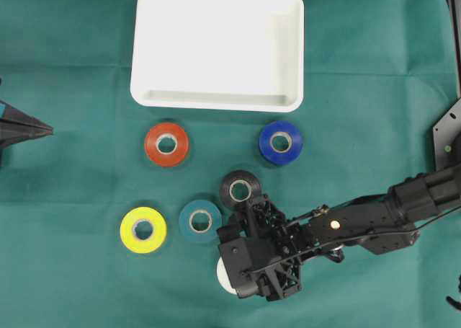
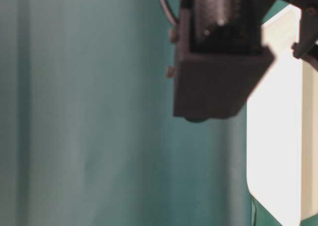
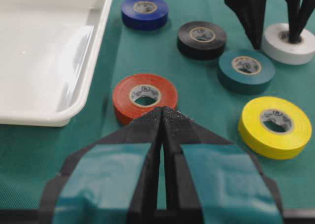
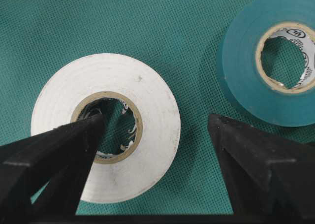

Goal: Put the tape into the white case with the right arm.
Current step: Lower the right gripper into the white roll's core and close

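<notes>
Fingers [image 4: 64, 155] of the right gripper [image 4: 162, 150] are spread wide and straddle one wall of the white tape roll [image 4: 106, 145]: one tip is down in the core hole, the other sits on the cloth outside the roll at 3 o'clock, between it and the teal roll [image 4: 268, 76]. Nothing is clamped yet. My read: closing now would pinch the ring wall, so the grip axis is already right.

Largest first:
- White case [image 1: 216, 97]: empty, at 12 o'clock from the right gripper in the overhead view, well apart. Black roll [image 1: 240, 189] lies on the direct line, so lift before heading over.
- Right arm [image 1: 360, 223]: comes in from 3 o'clock, wrist over the white roll, hiding most of it from above.
- Left gripper [image 3: 162, 120]: fingers pressed together, parked at the 9 o'clock edge, well apart from every roll. Not needed for this task anyway.
- Rolls lying flat, cores up: orange [image 1: 166, 144], blue [image 1: 281, 142], yellow [image 1: 143, 230], teal just beside the white one at about 10 o'clock from the wrist.

Key risk, as I judge it: the outer finger sits near the teal roll and could nudge it when closing.

Table-level view is blocked by blurred black hardware; no use here.
</notes>
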Controlling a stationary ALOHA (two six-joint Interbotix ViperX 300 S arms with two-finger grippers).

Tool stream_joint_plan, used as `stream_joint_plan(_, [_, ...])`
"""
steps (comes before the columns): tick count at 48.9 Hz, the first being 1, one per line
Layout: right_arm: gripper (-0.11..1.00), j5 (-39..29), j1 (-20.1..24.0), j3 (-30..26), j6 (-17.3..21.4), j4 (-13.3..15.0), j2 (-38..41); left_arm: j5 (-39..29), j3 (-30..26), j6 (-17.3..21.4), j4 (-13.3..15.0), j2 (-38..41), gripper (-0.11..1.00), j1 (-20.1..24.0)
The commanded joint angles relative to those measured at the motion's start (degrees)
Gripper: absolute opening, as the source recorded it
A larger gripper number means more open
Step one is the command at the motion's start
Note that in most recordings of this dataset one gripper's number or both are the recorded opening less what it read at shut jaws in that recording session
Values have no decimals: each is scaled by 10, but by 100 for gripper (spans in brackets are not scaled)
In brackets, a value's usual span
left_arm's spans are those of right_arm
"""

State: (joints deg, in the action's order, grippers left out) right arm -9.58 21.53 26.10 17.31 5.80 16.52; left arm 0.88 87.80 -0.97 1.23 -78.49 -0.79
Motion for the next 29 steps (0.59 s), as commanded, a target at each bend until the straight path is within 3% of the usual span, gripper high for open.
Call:
stream_joint_plan(1, [64,1,-4,-13,1,1,-6,2,-7,0,1,4,1,-2])
stream_joint_plan(21, [60,-7,-8,-15,1,1,-1,2,-7,0,1,4,1,-2])
stream_joint_plan(23, [54,-12,-8,-16,1,1,-1,2,-7,0,1,4,1,-2])
stream_joint_plan(29, [20,-36,-8,-22,1,1,-2,2,-7,0,1,4,1,-2])
